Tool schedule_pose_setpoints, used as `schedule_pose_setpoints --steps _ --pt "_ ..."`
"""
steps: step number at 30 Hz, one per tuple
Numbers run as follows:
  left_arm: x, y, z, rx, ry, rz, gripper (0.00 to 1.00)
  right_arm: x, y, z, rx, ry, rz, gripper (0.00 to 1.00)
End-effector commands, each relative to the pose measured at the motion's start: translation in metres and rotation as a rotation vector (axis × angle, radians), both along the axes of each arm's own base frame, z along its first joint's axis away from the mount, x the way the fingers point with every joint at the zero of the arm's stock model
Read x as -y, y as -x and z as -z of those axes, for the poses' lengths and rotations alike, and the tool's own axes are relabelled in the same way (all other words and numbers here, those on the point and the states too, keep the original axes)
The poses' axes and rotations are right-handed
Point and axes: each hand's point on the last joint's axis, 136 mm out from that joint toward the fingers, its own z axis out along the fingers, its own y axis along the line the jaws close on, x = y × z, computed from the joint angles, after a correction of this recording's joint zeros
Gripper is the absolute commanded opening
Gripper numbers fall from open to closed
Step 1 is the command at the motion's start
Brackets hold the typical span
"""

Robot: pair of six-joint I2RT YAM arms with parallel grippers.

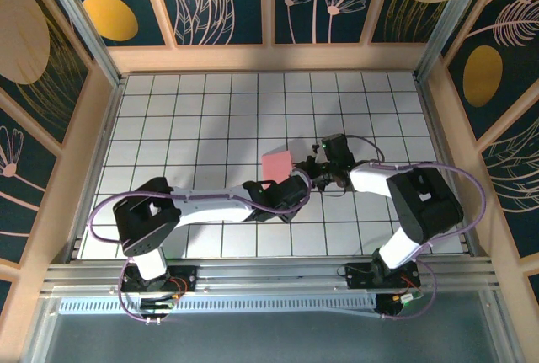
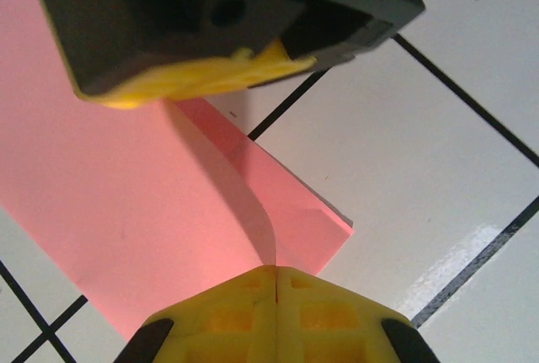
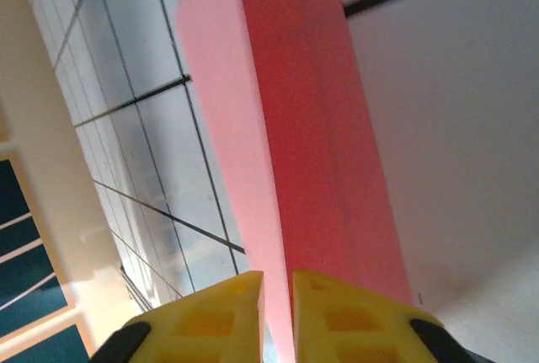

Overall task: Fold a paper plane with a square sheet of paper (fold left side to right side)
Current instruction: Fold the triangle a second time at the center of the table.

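The square sheet of paper (image 1: 275, 163) is salmon pink and lies mid-table, partly folded, with one flap lifted. My left gripper (image 1: 295, 186) is shut on the raised flap; in the left wrist view its yellow fingertips (image 2: 244, 308) meet on the paper (image 2: 126, 203) where the flap curves up. My right gripper (image 1: 317, 166) faces it from the right. In the right wrist view its yellow fingertips (image 3: 219, 308) stand a narrow gap apart, with the upright paper edge (image 3: 244, 152) running into that gap. The right gripper's black body (image 2: 210, 9) looms over the paper in the left wrist view.
The white tiled table (image 1: 194, 119) has black grid lines. Wooden walls (image 1: 93, 144) enclose it on the left, back and right. Both arms converge at the centre, with their cables (image 1: 459, 169) arching beside them.
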Motion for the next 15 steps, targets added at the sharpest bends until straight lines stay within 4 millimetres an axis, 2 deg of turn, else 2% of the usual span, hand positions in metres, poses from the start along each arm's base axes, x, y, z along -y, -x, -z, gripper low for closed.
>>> schedule_pose_setpoints --steps 1,6,10,12,15 --pt "0.005 0.000 -0.022 -0.004 0.071 -0.004 0.00 0.010 -0.023 -0.031 0.120 0.004 0.042 0.24" --pt "0.005 -0.003 -0.030 -0.086 0.184 -0.010 0.00 0.040 -0.028 -0.044 0.186 0.060 0.117 0.35" --pt "0.005 -0.007 -0.034 -0.183 0.298 -0.011 0.00 0.061 -0.014 -0.039 0.193 0.143 0.121 0.35" --pt "0.006 -0.008 -0.034 -0.231 0.341 -0.002 0.00 0.067 -0.003 -0.032 0.185 0.175 0.105 0.32" --pt "0.009 -0.007 -0.035 -0.299 0.398 0.010 0.00 0.068 0.017 -0.026 0.184 0.169 0.072 0.21"
